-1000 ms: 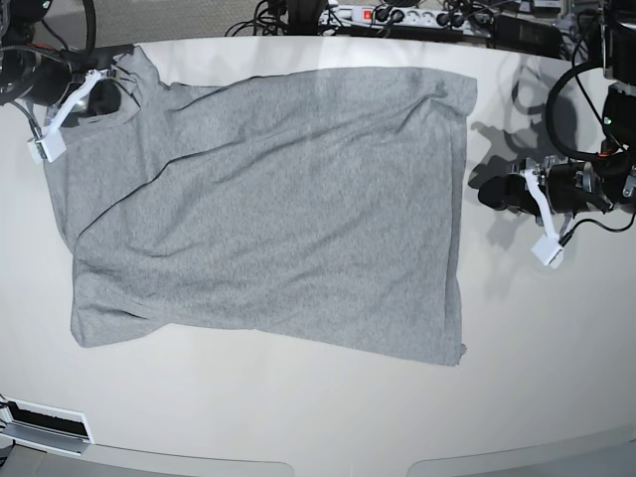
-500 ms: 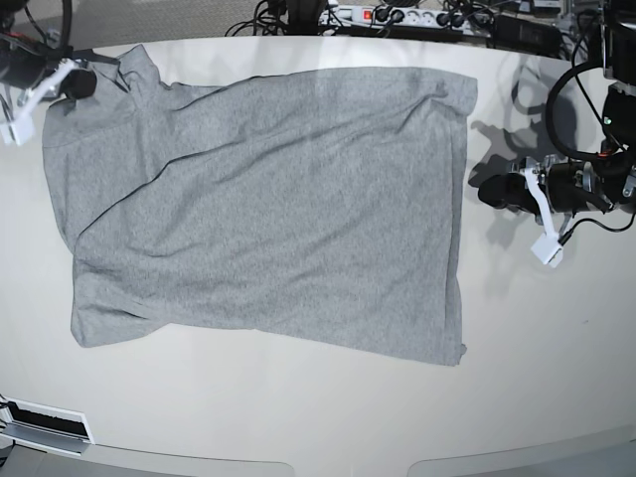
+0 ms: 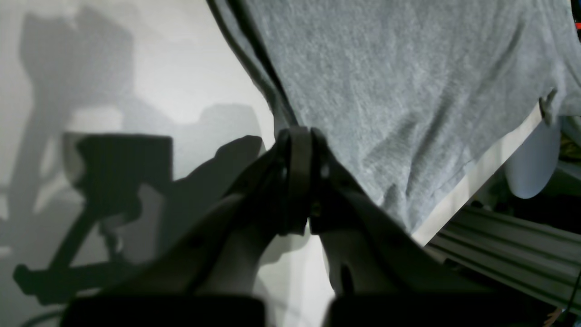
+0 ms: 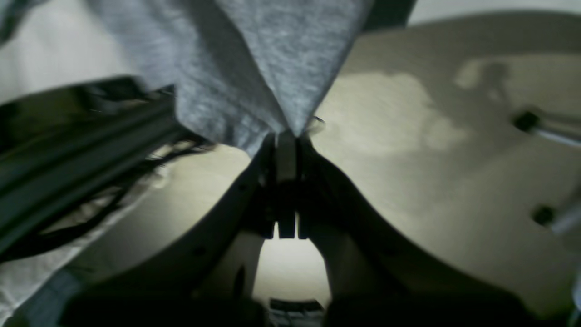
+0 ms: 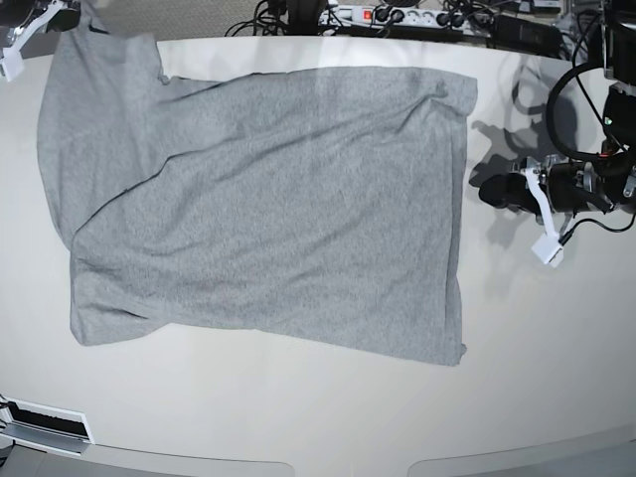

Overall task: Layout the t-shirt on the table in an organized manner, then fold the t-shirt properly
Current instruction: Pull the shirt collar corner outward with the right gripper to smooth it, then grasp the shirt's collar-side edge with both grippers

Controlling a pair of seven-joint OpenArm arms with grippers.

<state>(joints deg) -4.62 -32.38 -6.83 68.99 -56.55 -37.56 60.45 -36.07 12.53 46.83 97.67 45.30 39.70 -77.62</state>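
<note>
T-shirt spread flat across middle of table, plain grey side up. Far-left corner of fabric lifted toward top-left of base view, pinched in right gripper: jaws pressed together on a peak of grey cloth, seen close in right wrist view. Left gripper closed on nothing, resting just beside shirt's right edge, apart from fabric in base view.
</note>
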